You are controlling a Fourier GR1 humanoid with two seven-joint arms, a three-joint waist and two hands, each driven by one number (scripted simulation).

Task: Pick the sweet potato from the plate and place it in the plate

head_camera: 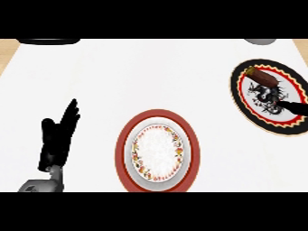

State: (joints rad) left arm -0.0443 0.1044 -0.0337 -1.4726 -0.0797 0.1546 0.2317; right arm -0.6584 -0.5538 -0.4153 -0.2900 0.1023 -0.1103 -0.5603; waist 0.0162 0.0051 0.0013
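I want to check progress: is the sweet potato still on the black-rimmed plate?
Yes, on it. The sweet potato lies on the upper part of the black-rimmed plate; the red-rimmed plate holds nothing.

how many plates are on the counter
2. A red-rimmed plate sits at centre front. A black-rimmed plate lies at the right, holding the sweet potato. None seems hidden.

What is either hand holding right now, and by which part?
Nothing. The sweet potato lies free on the black-rimmed plate; the right hand only reaches over that plate. The left hand rests open.
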